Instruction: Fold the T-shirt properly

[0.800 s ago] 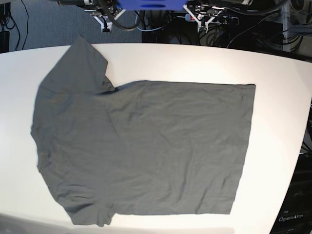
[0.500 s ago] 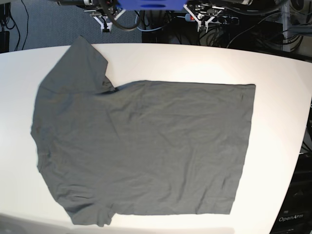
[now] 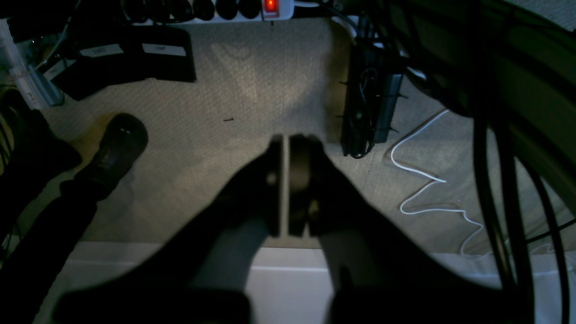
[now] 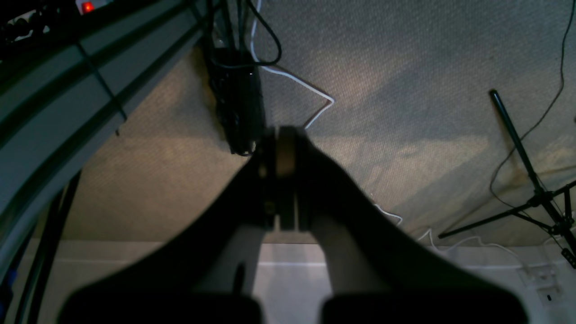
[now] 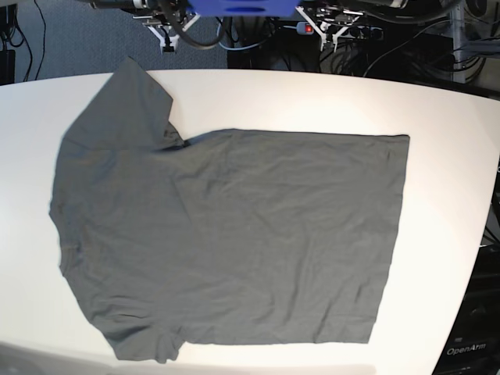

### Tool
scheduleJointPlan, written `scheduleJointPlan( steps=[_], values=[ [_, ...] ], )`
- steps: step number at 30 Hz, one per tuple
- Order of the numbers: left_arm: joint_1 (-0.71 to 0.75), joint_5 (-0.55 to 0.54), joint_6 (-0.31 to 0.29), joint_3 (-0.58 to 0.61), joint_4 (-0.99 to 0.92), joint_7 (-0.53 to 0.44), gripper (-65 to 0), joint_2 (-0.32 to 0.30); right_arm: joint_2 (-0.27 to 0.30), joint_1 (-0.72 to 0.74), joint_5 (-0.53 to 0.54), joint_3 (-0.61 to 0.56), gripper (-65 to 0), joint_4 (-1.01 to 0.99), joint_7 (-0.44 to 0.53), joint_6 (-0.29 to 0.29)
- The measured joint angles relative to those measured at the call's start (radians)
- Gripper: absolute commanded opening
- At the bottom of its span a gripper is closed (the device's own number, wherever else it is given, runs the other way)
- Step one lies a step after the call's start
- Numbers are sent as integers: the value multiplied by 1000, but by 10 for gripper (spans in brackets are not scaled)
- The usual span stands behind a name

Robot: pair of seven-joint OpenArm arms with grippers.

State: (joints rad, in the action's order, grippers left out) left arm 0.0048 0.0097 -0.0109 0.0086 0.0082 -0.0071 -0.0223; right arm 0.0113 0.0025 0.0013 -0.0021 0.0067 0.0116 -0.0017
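the t-shirt (image 5: pixel 226 234) lies flat on the white table (image 5: pixel 437 125), long axis left-right, collar end left. both arms sit beyond the table's far edge; the right gripper (image 4: pixel 279 180) and left gripper (image 3: pixel 285 180) look closed and empty. nothing seems to block them.

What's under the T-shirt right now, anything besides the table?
The T-shirt lies spread flat on the white table, which shows all around it. No bump suggests anything beneath it, but the cloth hides whatever it covers. Both grippers are off the table, past its far edge.
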Motion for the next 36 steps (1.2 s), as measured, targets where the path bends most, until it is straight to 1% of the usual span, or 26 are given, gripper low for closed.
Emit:
scheduleJointPlan(
  steps=[6, 7, 9, 10, 13, 16, 19, 25, 28, 32, 34, 35, 36],
  values=[
    [0, 0, 0, 0, 0, 0, -634, 0, 0, -3, 0, 0, -650, 0, 0, 0],
    [0, 0, 0, 0, 0, 0, -634, 0, 0, -3, 0, 0, -650, 0, 8, 0],
    [1, 0, 0, 0, 0, -1, -634, 0, 0, -10, 0, 0, -650, 0, 67, 0],
    [1, 0, 0, 0, 0, -11, -634, 0, 2, -18, 0, 0, -650, 3, 103, 1],
    [11, 0, 0, 0, 2, -108, -634, -2, 10, -44, 1, 3, -650, 3, 176, -2],
    [34, 0, -3, 0, 4, -189, -634, -10, 14, -66, 1, 3, -650, 0, 193, -3],
    [57, 0, 0, 0, -2, -242, -634, -13, 13, -66, 1, 6, -650, -3, 216, 0],
    [56, 0, 0, 0, -6, -294, -634, -11, 14, -68, 1, 6, -650, 2, 236, 0],
    [56, 0, 0, 0, -6, -295, -634, -11, 13, -78, 1, 6, -650, -1, 245, 0],
    [59, 2, 0, 1, -6, -290, -634, -11, 13, -88, 1, 6, -650, -1, 289, 0],
    [60, 50, 0, 1, -4, -291, -634, -11, 13, -98, 1, 6, -650, 0, 320, 0],
    [64, 62, 0, 1, 2, -307, -634, -11, 13, -104, 1, 6, -650, 2, 338, 0],
    [69, 89, 0, 1, 2, -349, -634, -11, 13, -111, 1, 6, -650, 2, 359, 0]
  ],
)
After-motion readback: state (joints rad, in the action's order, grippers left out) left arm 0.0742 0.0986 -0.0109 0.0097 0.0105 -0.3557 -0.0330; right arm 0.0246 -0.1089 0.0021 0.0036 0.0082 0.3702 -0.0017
